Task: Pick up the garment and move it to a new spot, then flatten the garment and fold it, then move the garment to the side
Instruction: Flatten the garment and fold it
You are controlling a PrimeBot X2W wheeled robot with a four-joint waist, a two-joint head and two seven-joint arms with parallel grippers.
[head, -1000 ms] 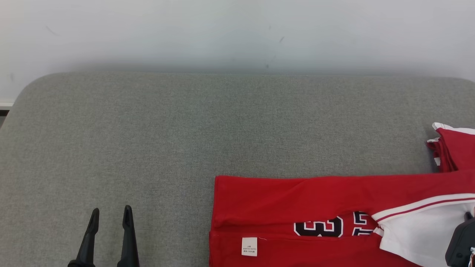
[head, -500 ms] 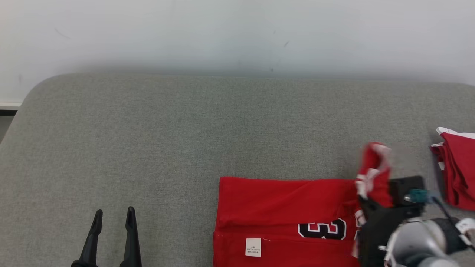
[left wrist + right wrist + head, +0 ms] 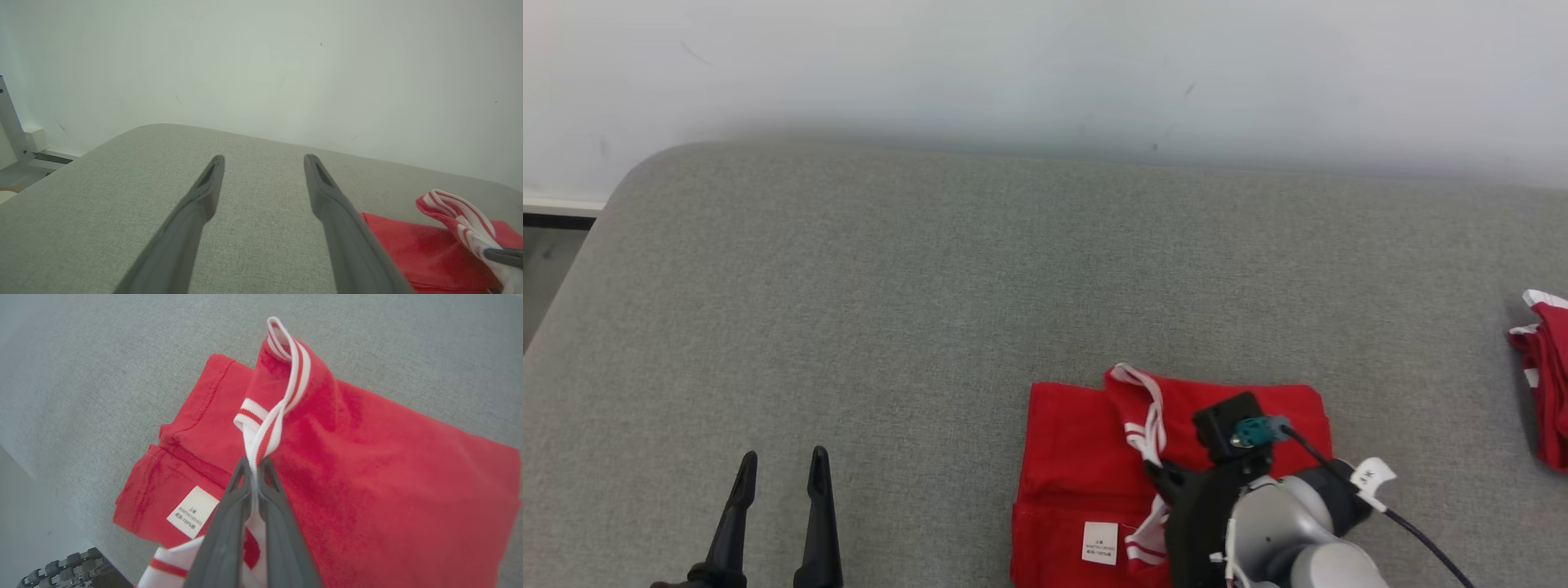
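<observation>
**A:** Where is the garment?

**B:** The red jersey (image 3: 1070,441) lies on the grey cushion (image 3: 915,286), toward 5 o'clock in the head view; its lower layers are flat, and one end is doubled back over them.

**A:** And the right gripper?

**B:** The right gripper (image 3: 255,462) sits over the jersey's 4 o'clock part; its fingers (image 3: 229,522) are pressed almost together, pinching the white-and-red striped trim (image 3: 288,371); in the right wrist view the trim runs up from the tips toward 12 o'clock, with red cloth hanging off it.

**A:** Is anything readable?

**B:** A white care label (image 3: 1100,543) is in the jersey's 8 o'clock part, just beside the held trim; its print is small but partly readable in the right wrist view.

**A:** What about the left gripper?

**B:** The left gripper (image 3: 784,457) is at 7 o'clock in the head view, well apart from the jersey; its two fingers stand wide with nothing between them, and bare cushion lies beneath them.

**A:** Is there anything else on the cushion?

**B:** A second red-and-white bundle (image 3: 1547,376) lies at 3 o'clock, cut by the frame's edge; a pale wall (image 3: 1013,65) stands behind the cushion at 12 o'clock; a dark cable (image 3: 1421,535) trails off the right wrist toward 4 o'clock.
</observation>
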